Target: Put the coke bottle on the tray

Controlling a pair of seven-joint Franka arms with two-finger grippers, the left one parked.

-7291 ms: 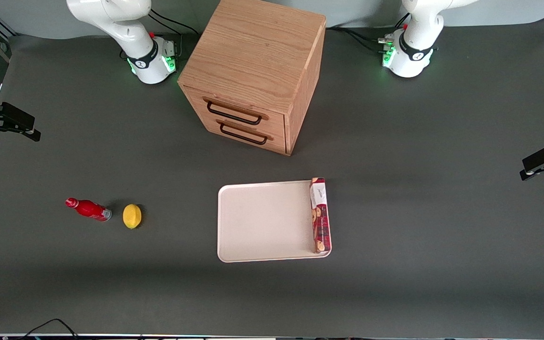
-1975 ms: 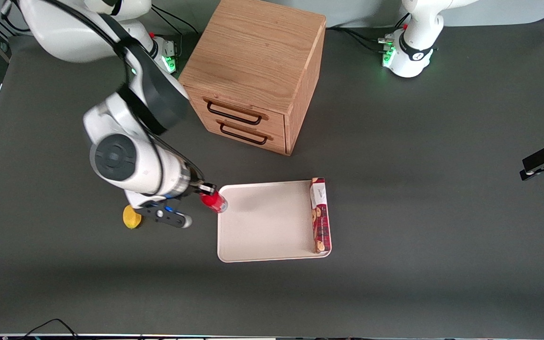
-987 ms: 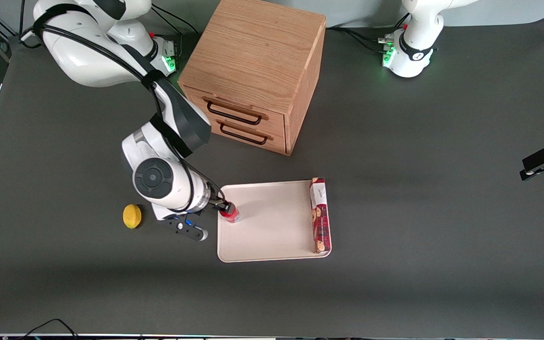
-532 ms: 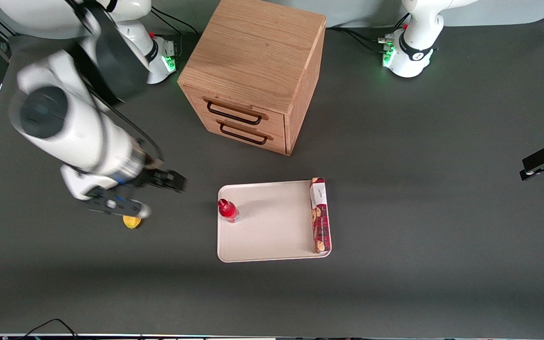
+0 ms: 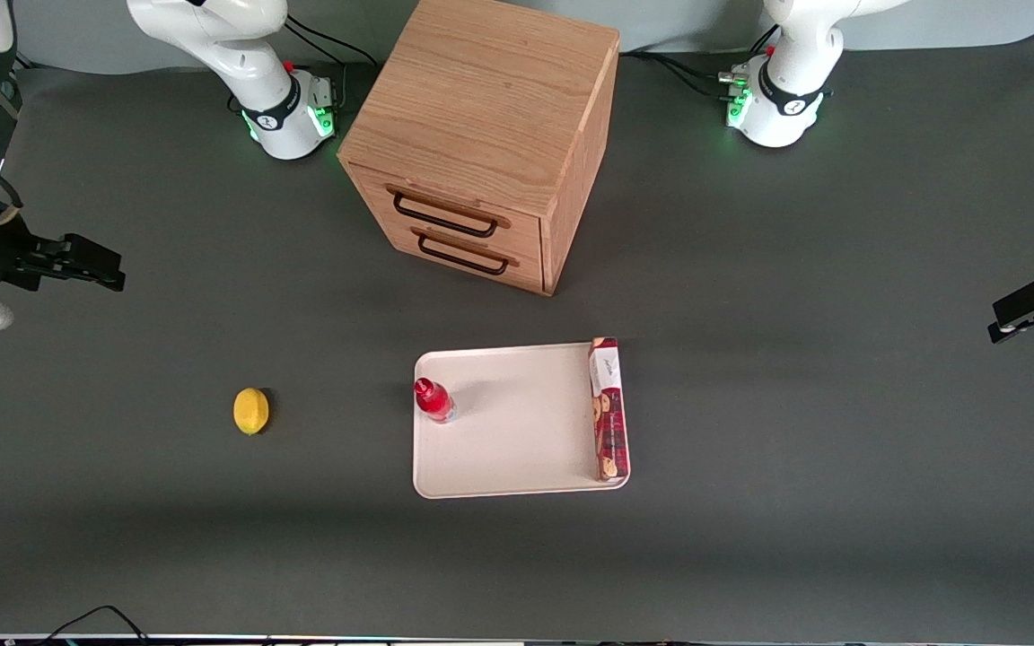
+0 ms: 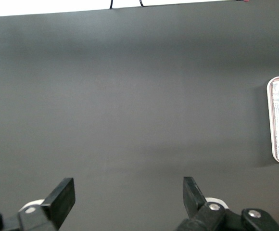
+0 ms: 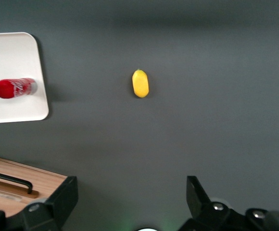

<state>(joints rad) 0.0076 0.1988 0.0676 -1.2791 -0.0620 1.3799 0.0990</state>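
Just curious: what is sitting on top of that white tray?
The coke bottle stands upright on the tray, near its edge. A long red cookie box lies along another edge. The gripper is away, fingers open, holding nothing.

One coke bottle, tray, lemon, cookie box, cabinet.

Front view: high, steep downward look over whole table. Right wrist view: high, looking down past gripper; shares tray, coke bottle, lemon with front.
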